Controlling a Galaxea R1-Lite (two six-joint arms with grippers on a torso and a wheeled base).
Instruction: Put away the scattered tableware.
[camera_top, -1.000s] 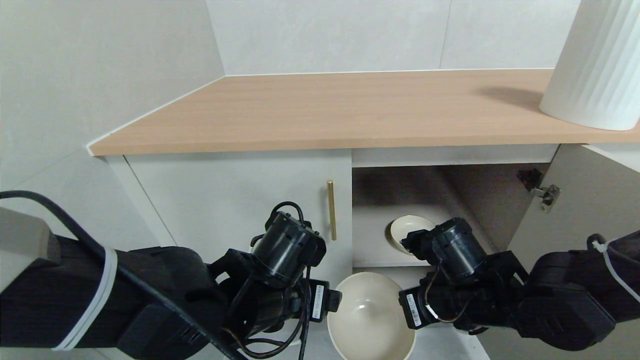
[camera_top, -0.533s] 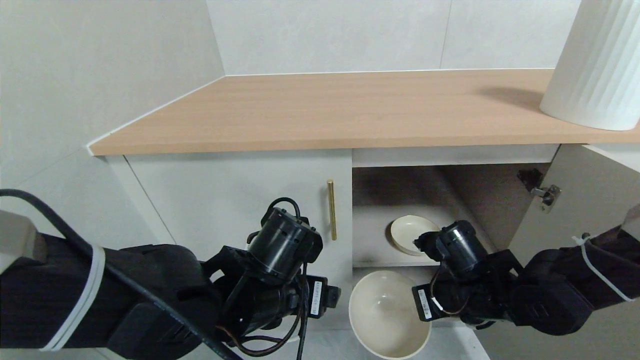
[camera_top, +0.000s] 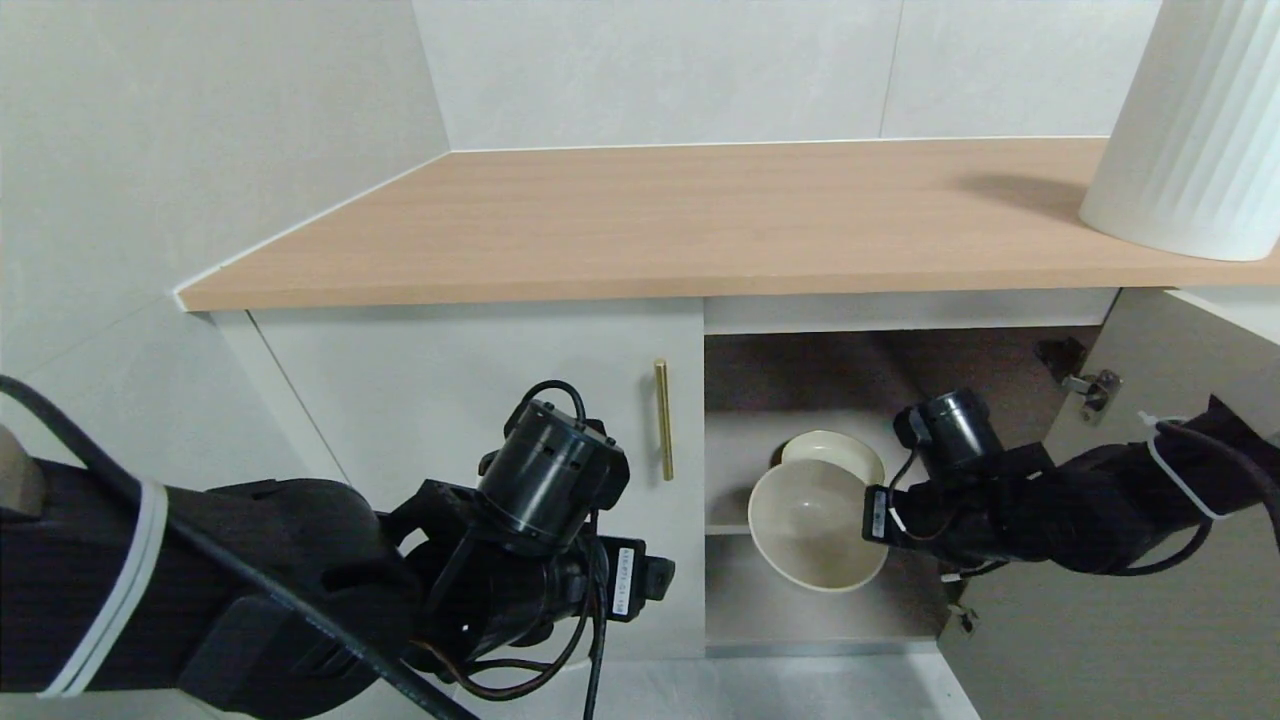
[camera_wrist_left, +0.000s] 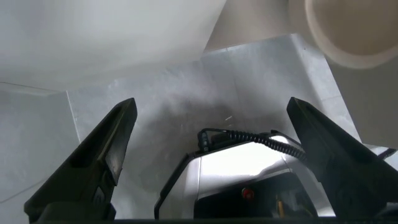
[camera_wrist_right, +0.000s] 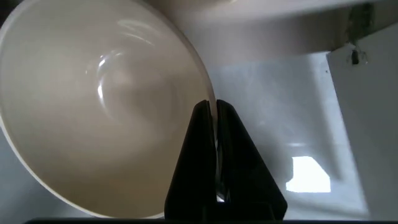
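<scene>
Right end effector (camera_top: 872, 514) grips bowl (camera_top: 805, 522) rim, shelved dish (camera_top: 836, 452) just behind.

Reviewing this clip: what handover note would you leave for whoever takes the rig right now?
Right end effector: shut on the rim of the large bowl, holding it tilted at the open cabinet's mouth.
Left end effector: open, empty, low before the shut door.
Done: a smaller bowl sits on the cabinet shelf.
Left: likely set the large bowl inside and release.
</scene>
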